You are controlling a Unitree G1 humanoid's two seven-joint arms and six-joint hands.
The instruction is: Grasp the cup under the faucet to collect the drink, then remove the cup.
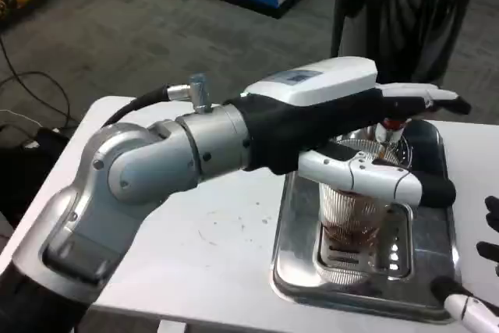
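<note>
Left robot hand (pixel 351 126) wrapped around ribbed clear plastic cup (pixel 355 212), gripping it. Cup held above shiny steel drip tray (pixel 300 259) on white table (pixel 210 247), brown liquid at bottom. Right robot hand (pixel 477 286) at frame edge, state unclear.

No text, label, brand or number can be read anywhere

dim room, soft overhead light; glare on the steel tray (pixel 300 271); whole picture slightly blurred and grainy.
</note>
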